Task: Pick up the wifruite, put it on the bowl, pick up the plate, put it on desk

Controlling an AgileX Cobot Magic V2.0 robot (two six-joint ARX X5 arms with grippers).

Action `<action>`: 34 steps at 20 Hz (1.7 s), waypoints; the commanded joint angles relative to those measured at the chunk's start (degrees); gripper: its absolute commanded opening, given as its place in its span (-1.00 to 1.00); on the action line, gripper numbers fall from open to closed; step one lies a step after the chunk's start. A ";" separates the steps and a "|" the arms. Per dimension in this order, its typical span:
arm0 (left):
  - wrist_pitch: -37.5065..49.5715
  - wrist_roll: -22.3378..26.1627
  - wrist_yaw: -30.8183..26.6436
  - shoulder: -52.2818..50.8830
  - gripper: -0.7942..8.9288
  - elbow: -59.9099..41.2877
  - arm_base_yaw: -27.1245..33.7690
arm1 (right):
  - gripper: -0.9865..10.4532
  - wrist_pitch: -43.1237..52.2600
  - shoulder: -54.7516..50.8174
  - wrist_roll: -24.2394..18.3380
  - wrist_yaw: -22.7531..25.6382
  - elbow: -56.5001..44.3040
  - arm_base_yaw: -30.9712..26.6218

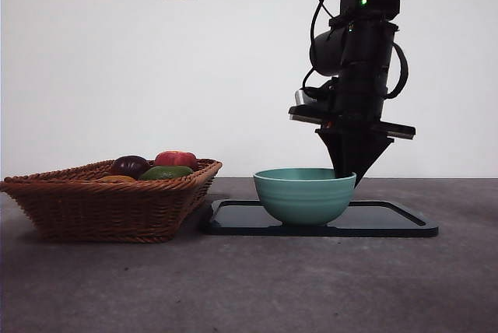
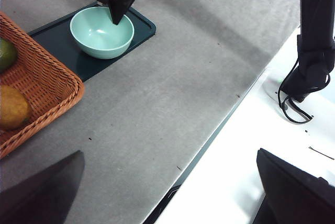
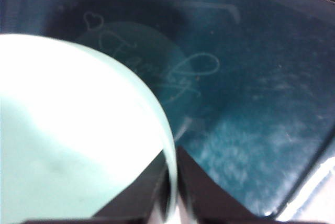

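Nearest you, the basket (image 1: 109, 201) holds the fruit. Your right gripper (image 3: 172, 182) pinches the bowl (image 1: 303, 193) rim on the tray's (image 1: 389, 224) middle; lift straight, keeping it level. Left gripper (image 2: 167, 192) waits, jaws spread.

Front view: low, level with the worktop (image 1: 249, 286), facing a white wall, close to the bowl (image 1: 304, 194). Left wrist view: high, looking down across the worktop, bowl (image 2: 102, 32) small at upper left. Right wrist view: pressed close against the bowl's rim (image 3: 157, 114), blurred. All three share the bowl.
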 commanded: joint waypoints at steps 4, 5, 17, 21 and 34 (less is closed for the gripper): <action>0.74 0.28 0.42 0.07 0.25 0.55 -0.37 | -0.81 -6.47 -7.02 -3.61 0.00 2.23 0.44; 0.76 0.28 0.42 0.07 0.25 0.55 -0.37 | -0.81 -7.10 -8.37 -3.72 0.00 2.19 0.52; 0.98 0.28 0.42 0.07 0.25 0.55 -0.37 | -0.81 -4.50 -20.79 -5.25 -0.59 -14.62 12.20; 1.03 0.28 0.42 0.07 0.25 0.55 -0.37 | -0.81 2.54 -24.20 -5.22 -4.90 -26.58 13.18; 1.07 0.28 0.42 0.07 0.25 0.55 -0.37 | -0.81 16.44 -25.35 -4.74 -7.67 -41.90 13.18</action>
